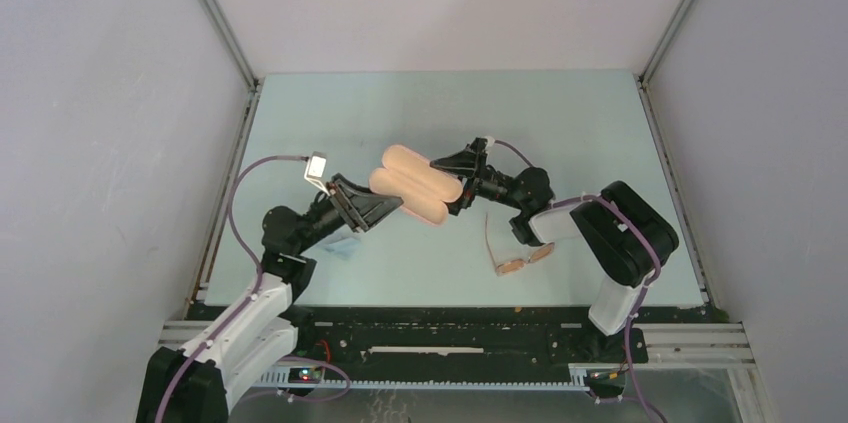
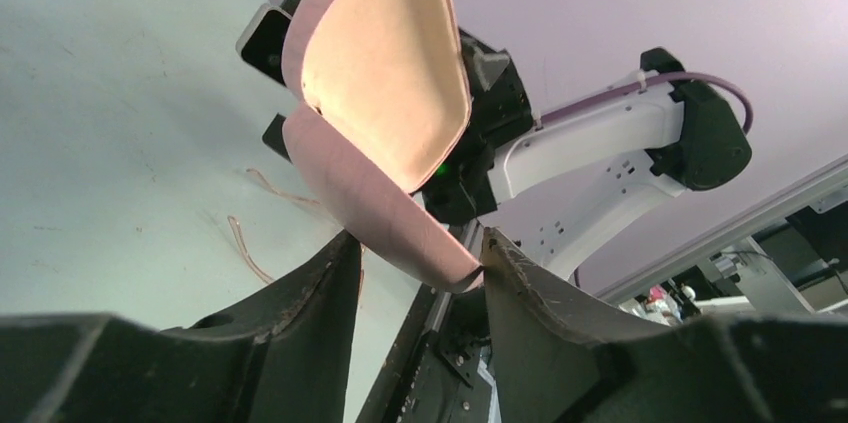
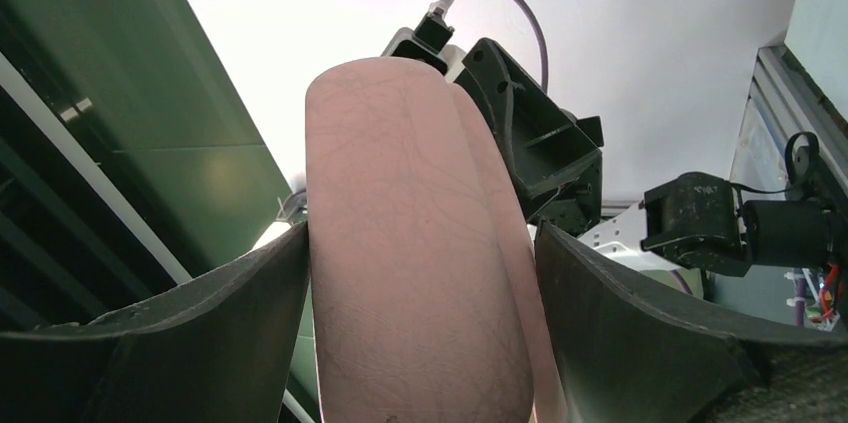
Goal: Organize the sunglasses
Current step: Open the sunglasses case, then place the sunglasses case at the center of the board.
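Item 1. Cloth: light blue, lying on the desk, partly hidden under the left arm.

Item 2. Left pincer: closed on the near shell of the case, whose rim sits between its two dark fingers in the left wrist view.

Item 3. Case: pink, oblong, rounded. It hangs open at mid-desk, its pale lining showing, held up between both arms.

Item 4. Right pincer: gripping the case from the other side. In the right wrist view the pink shell fills the gap, touching both fingers.

Item 5. Sunglasses: thin orange-brown frame with amber lenses. They lie on the desk near its front edge, right of the case and apart from it, just beside the right arm. The temples are unfolded and point toward the far side.
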Robot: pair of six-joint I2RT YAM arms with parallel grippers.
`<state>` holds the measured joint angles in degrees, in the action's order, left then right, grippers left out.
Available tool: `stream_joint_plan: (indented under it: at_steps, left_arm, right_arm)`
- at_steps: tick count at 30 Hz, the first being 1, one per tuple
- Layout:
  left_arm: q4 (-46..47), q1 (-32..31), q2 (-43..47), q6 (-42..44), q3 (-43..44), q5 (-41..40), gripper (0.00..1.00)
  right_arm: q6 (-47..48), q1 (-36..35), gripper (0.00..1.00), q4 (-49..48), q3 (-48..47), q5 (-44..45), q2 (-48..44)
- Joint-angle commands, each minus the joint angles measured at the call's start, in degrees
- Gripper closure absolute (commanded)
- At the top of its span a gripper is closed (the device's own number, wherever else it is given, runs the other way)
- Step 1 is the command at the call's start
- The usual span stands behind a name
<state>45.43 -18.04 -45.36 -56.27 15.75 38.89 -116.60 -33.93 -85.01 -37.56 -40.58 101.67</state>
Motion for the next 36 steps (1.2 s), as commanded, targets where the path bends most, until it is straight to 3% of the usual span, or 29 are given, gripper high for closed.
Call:
stream_joint_plan:
  at_steps: [1,4,6,10,12,14,19,24,28,36]
  left_arm:
    - [-3.89,-0.85,-0.21,3.1,2.61,0.86,1.0]
    - [-13.52,-0.88,-0.36,5.35,5.79,-0.69,1.0]
    - [-18.86,-0.85,-0.05,6.86,7.52,-2.17,1.0]
    - [-27.9,-0.85,0.3,8.73,10.73,-5.61,1.0]
    - [-30.7,-0.85,0.01,8.95,11.86,-6.4,1.0]
    - [-31.73,-0.85,-0.44,8.96,12.58,-7.05,1.0]
    - [-32.69,-0.86,-3.53,8.19,13.72,-8.76,1.0]
    - [-33.68,-0.86,-10.21,5.23,16.85,-13.68,1.0]
    - [-31.08,-0.86,-21.34,1.69,19.74,-16.7,1.0]
    - [-19.35,-0.85,-46.49,-4.01,30.19,-12.36,1.0]
  right_arm:
    - [-2.07,0.25,0.1,-1.51,-1.29,-2.96,-3.75]
    - [2.22,1.23,0.06,2.16,-0.53,-5.64,-6.73]
    - [9.28,2.04,0.04,9.72,0.0,-7.83,-11.25]
    - [29.47,4.14,0.01,37.7,-0.83,-9.1,-23.44]
    - [41.9,5.13,0.0,60.24,-4.1,-7.42,-29.21]
    - [52.07,5.96,0.0,74.7,-7.3,-3.78,-33.59]
    - [65.88,7.32,0.0,95.67,-12.22,4.43,-39.27]
    - [73.32,7.42,0.0,106.85,-14.5,14.8,-43.34]
    - [75.36,8.08,0.0,111.56,-14.56,18.7,-44.6]
    - [77.62,8.29,0.01,118.19,-14.56,24.6,-49.37]
